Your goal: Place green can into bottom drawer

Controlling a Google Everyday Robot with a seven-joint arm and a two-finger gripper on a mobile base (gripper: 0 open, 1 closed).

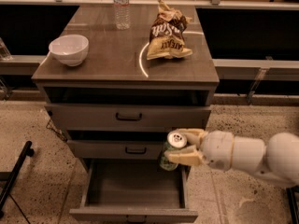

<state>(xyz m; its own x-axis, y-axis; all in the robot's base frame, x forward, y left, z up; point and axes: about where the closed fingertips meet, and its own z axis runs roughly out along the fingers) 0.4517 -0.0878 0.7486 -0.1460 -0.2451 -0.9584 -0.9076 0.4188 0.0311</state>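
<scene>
You have the gripper [176,146] reaching in from the right on its white arm [252,155], and its two cream fingers [186,157] are clamped around the green can [172,142], one above and one below the can's body. The can's silver top faces up towards your camera and its dark green body points down and a little to the left. You are holding it in front of the right end of the middle drawer [117,149], over the back right corner of the bottom drawer [133,214], which is pulled well out with its grey inside showing. You cannot tell from this view whether the can's base touches anything; it looks to be held in the air. The top drawer [128,117] and the middle drawer each show a black handle and sit a little way out. On the cabinet top [112,62] you can see a white bowl [68,49] at the left, a clear water bottle [121,6] at the back, and a crumpled chip bag [167,31] to the right of the bottle
</scene>
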